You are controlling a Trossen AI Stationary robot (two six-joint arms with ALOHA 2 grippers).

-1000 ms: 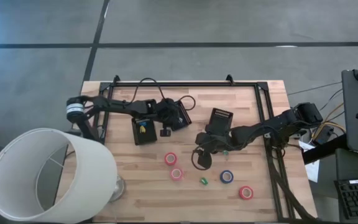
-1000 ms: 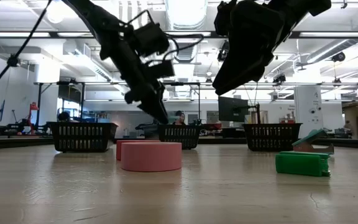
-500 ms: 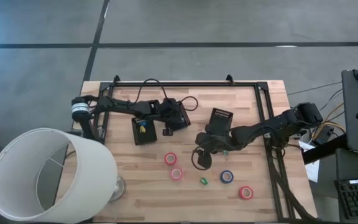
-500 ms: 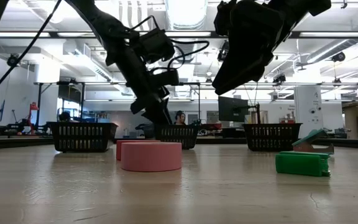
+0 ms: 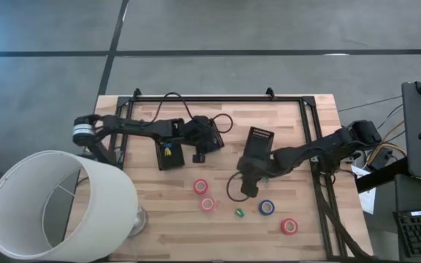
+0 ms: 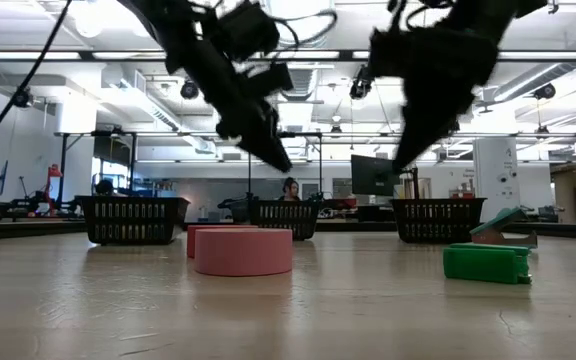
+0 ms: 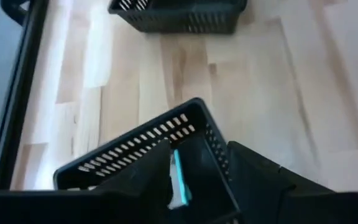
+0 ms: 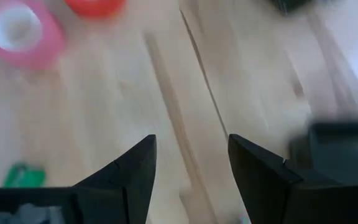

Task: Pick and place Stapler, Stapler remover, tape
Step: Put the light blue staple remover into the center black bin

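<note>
Two pink tape rolls (image 5: 200,186) (image 5: 207,204), a blue roll (image 5: 267,207) and a red roll (image 5: 289,226) lie flat on the wooden table, with a small green thing (image 5: 239,212) between them. My left gripper (image 5: 202,140) is open above a black mesh bin (image 7: 166,143). A thin teal-and-white thing (image 7: 178,180) shows in that bin, between the fingers; what it is, I cannot tell. My right gripper (image 5: 247,184) is open and empty above bare wood (image 8: 185,124). It is left of the blue roll and above the table's middle.
A second mesh bin (image 5: 168,153) holds something yellow, and a third bin (image 5: 258,139) stands behind my right gripper. A large white lampshade (image 5: 50,204) stands over the near left corner. A black frame (image 5: 218,98) rims the far and side edges. A cable loop (image 5: 232,188) hangs by my right gripper.
My right gripper has gone a little toward the table's right edge, staying above the table. My left gripper has risen slightly over its bin. The tape rolls and the green thing have not moved.
</note>
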